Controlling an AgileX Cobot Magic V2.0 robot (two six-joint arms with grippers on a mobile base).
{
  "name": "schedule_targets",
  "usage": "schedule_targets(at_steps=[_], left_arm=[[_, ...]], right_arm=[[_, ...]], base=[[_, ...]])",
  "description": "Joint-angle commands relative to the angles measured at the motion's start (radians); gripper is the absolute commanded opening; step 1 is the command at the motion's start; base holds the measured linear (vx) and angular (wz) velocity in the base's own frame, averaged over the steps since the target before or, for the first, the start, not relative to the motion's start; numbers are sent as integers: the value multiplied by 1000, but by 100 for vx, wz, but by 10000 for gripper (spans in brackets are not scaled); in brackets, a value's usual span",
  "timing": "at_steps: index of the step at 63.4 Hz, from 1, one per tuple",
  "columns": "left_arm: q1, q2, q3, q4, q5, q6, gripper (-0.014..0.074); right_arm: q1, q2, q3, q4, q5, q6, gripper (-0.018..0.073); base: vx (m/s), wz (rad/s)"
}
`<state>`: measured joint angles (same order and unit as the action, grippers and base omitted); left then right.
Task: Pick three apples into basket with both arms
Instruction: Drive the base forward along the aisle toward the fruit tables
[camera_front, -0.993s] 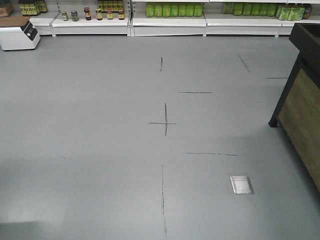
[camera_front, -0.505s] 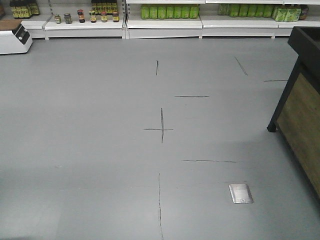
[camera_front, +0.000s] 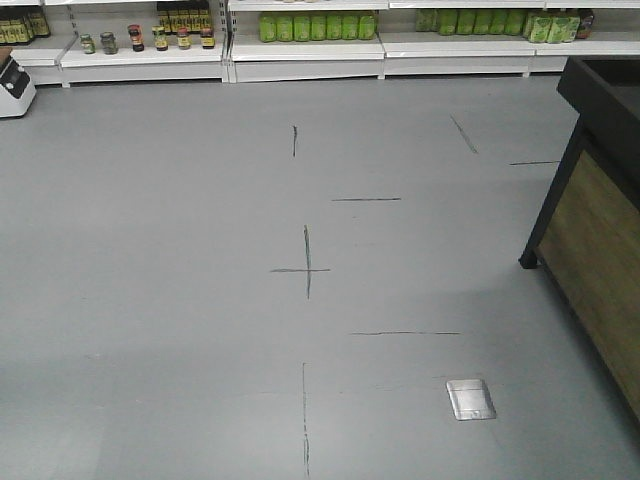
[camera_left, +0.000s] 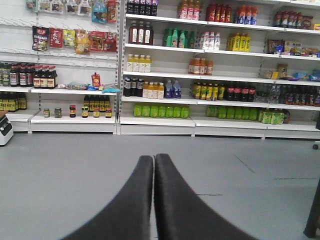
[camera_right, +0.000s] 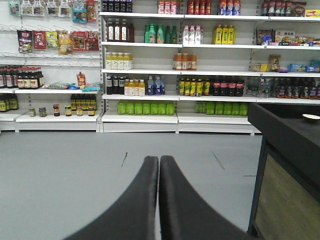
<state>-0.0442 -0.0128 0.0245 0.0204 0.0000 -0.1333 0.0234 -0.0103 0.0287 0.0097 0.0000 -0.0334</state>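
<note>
Arms: left jaws and right jaws pressed together, empty; shelves beyond grey floor.

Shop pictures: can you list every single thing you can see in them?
floor: one, grey with dark lines, everywhere below
metal floor plate: one, silver, floor low right
shelves: long row, white, far wall
green bottles: one row, green, lowest shelf
jars: several, mixed colours, low left shelf
hanging snack bags: many, colourful, upper left wall
display stand: one, black with wood panel, right side
white machine: one, white, far left floor
apples, basket: none in view
left gripper: one, black, fingers shut, empty
right gripper: one, black, fingers shut, empty
</note>
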Motion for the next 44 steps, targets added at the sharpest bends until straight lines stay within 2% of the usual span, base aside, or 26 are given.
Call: schedule_targets(at_steps=[1, 44], left_arm=[[-3, -13, 23, -5, -66, -9, -6], [-3, -13, 23, -5, -66, -9, -6]], right_arm=[[1, -11, 15, -10, -71, -4, -9], [1, -11, 15, -10, -71, -4, -9]], base=[[11, -8], [11, -8]])
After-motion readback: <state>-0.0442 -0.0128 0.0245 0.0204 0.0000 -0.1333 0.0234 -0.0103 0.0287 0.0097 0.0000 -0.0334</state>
